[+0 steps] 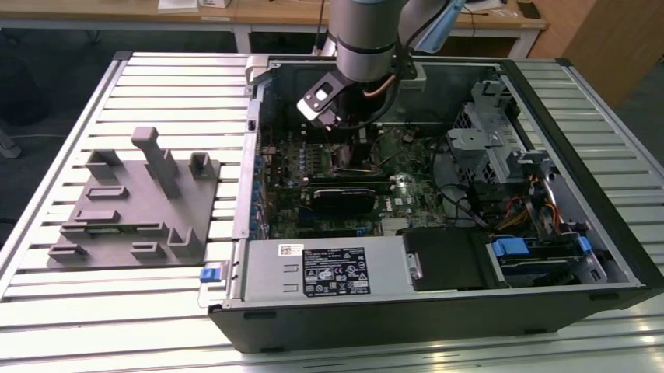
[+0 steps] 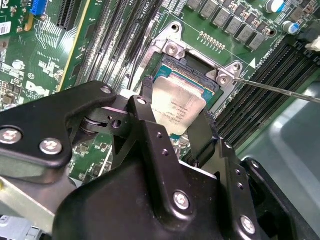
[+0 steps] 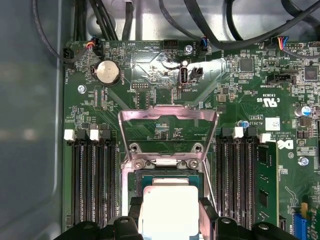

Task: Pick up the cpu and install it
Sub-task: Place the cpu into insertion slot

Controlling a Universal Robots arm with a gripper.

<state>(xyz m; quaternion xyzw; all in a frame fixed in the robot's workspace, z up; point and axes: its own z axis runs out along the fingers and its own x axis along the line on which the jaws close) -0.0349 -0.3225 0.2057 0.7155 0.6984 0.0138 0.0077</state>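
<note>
Slatted table [image 1: 155, 85], open case [image 1: 436, 326]: gripper [image 2: 177, 106] pinches cpu [image 2: 176, 112] by opposite edges, just over open socket [image 2: 186, 69]. Chip likely light, stiff, underside fragile; edge hold looks safest.

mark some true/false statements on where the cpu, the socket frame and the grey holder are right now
1. The gripper is closed on two opposite edges of the pale silvery square cpu. True.
2. The hinged metal retention frame is folded shut over the cpu. False: it is flipped open, clear of the dark square socket.
3. The cpu rests on the grey plastic holder block. False: the cpu is at the socket on the green motherboard; the holder sits outside the case, at the exterior view's left.
4. The open black computer case lies on a slatted metal table. True.
</note>
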